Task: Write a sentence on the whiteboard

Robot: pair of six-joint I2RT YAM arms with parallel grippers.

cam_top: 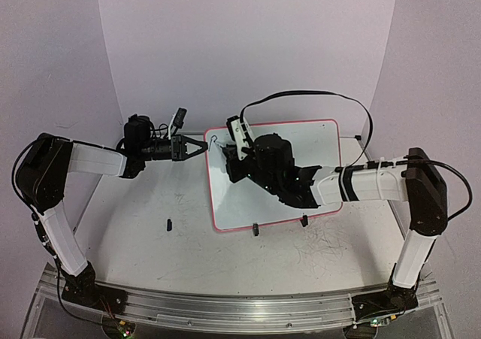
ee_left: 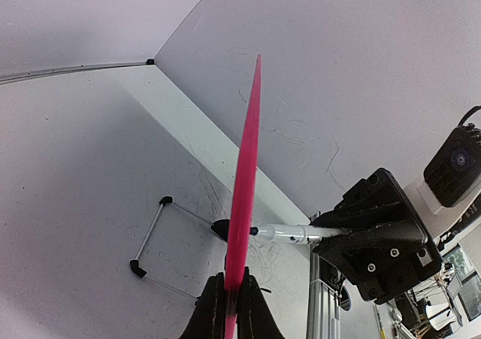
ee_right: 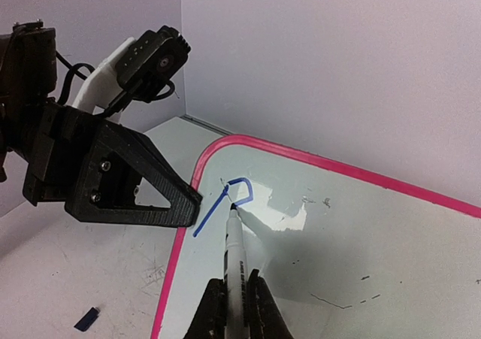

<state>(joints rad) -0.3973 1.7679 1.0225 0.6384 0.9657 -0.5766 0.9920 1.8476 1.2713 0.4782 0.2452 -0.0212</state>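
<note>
The whiteboard (cam_top: 316, 140) with its pink rim lies tilted on the table. My left gripper (cam_top: 204, 147) is shut on its left rim; in the left wrist view that rim (ee_left: 248, 166) runs edge-on up from between the jaws (ee_left: 233, 283). My right gripper (ee_right: 235, 286) is shut on a white marker (ee_right: 235, 249), and it reaches over the board's upper left corner (cam_top: 233, 161). The marker's tip touches the board. Of the sentence, only a blue slanted line with a hooked loop (ee_right: 225, 200) shows, right at the tip. The marker (ee_left: 289, 234) also shows in the left wrist view.
A small blue cap (cam_top: 170, 223) lies on the table left of the board. Two black clip feet (cam_top: 256, 229) (cam_top: 304, 220) sit on the board's near edge. Grey scribbles (cam_top: 323, 245) mark the tabletop. A black cable (cam_top: 361, 113) arcs over the board's far right corner. White walls stand close behind.
</note>
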